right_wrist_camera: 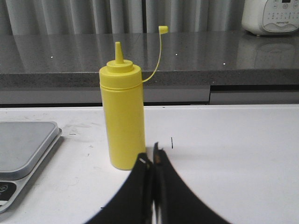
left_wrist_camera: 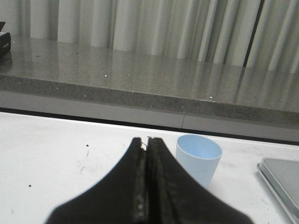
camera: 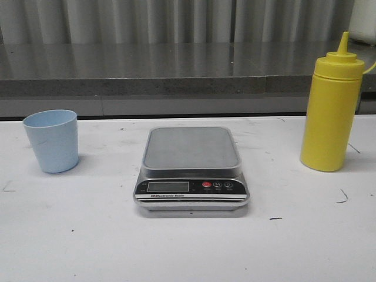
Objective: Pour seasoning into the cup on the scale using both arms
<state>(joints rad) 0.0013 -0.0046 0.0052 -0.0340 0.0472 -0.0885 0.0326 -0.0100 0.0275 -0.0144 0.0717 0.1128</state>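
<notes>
White table [camera: 70, 235], front view: scale [camera: 191, 167] sits centre, steel platform bare, black front panel facing the camera with LCD [camera: 168, 186] and a red button [camera: 207, 184] next to two dark ones. Cup [camera: 51, 140] stands upright on the table well to the left of the scale, mouth up, nothing visible inside. Seasoning [camera: 331, 111] bottle stands upright well to the right of the scale, nozzle cap on, tip uncovered; right wrist view shows the tethered tip cover [right_wrist_camera: 163, 29] hanging off to the side on its thin strap. Neither arm shows in the front view. Left wrist view: left gripper [left_wrist_camera: 147, 142] has fingers pressed together, holding nothing, hovering well above the table short of the cup [left_wrist_camera: 198, 158], not touching it as far as visible; edge of the scale [left_wrist_camera: 280, 177] shows beyond the cup. Right wrist view: right gripper [right_wrist_camera: 152, 156] also has fingers pressed together, empty, tips well above the table and short of the seasoning [right_wrist_camera: 122, 121], not touching it. Scale corner [right_wrist_camera: 25, 144] to the left of the bottle. Grey stone counter [camera: 176, 70] and curtain [camera: 176, 20] behind the table; white appliance [right_wrist_camera: 271, 16] on the counter.
</notes>
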